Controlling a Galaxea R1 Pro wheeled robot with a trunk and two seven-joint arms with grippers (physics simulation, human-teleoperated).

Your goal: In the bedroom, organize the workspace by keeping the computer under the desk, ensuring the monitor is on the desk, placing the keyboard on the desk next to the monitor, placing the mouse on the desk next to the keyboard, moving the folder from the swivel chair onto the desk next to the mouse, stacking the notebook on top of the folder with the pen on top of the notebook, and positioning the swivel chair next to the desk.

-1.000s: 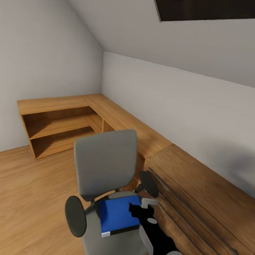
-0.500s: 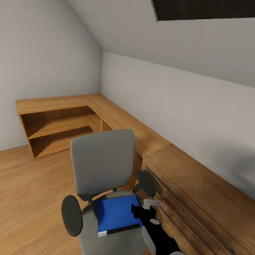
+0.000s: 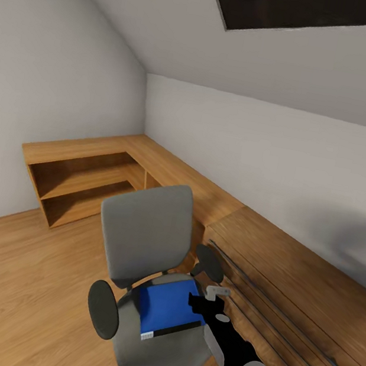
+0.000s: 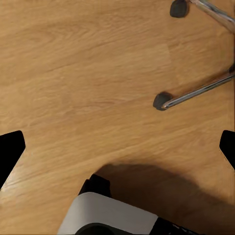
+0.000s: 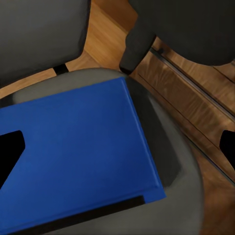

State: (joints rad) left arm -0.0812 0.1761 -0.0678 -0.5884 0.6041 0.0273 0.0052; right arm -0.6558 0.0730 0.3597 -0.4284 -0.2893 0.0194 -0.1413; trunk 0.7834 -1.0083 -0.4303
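One right gripper (image 3: pixel 205 303), fingers apart, hovers over the folder's (image 3: pixel 166 307) edge on the swivel chair (image 3: pixel 144 230).

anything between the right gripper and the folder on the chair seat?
Nothing. In the right wrist view the folder lies flat on the swivel chair seat, with the right gripper fingers spread wide over its bare blue cover. Whether they touch it is unclear.
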